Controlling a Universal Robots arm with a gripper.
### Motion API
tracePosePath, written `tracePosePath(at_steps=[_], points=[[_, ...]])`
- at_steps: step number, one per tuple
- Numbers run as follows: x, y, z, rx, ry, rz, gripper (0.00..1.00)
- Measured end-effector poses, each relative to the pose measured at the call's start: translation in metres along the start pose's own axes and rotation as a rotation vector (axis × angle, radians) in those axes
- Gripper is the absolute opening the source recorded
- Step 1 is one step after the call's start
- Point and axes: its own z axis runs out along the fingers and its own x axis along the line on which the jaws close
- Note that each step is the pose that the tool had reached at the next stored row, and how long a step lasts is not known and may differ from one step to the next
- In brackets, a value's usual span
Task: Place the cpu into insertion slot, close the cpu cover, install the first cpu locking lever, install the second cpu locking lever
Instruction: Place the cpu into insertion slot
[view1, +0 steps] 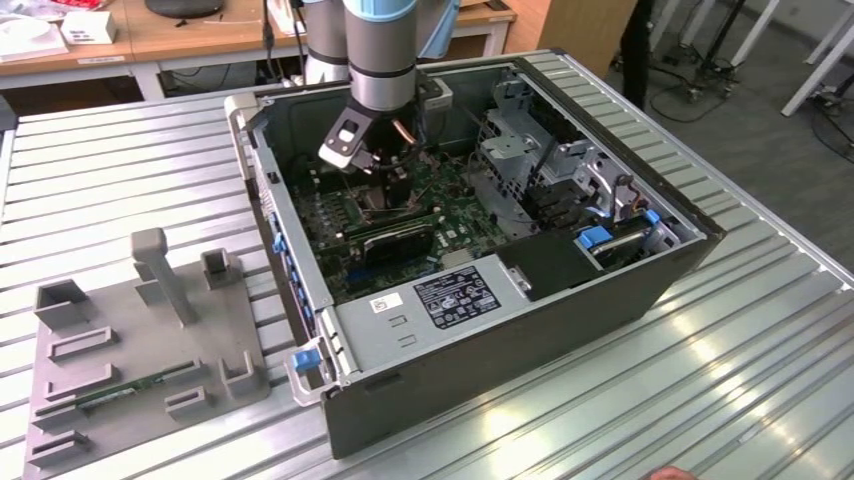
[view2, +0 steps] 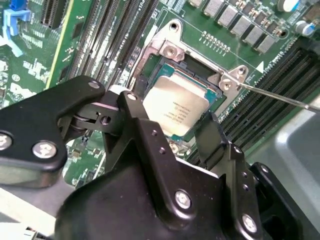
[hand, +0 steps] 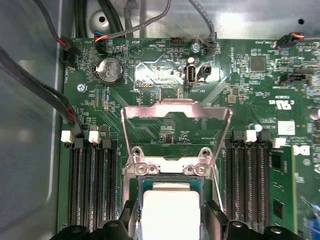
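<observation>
Gripper (view2: 171, 114) vertical, low over the cpu (hand: 171, 212)

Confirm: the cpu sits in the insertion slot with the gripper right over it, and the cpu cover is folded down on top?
No: the cpu cover is raised open on its hinge, as the first wrist view shows. The cpu does sit in the insertion slot, with the gripper right over it.
</observation>
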Motion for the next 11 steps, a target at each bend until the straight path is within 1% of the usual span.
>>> tracePosePath(at_steps=[3, 5, 11], points=[[0.0001, 0.0005, -0.0076, -0.0001, 0.0, 0.0, 0.66], [0.0001, 0.0008, -0.0138, 0.0, 0.0001, 0.0, 0.66], [0.0003, 0.0022, -0.036, -0.0002, 0.0002, 0.0, 0.66]])
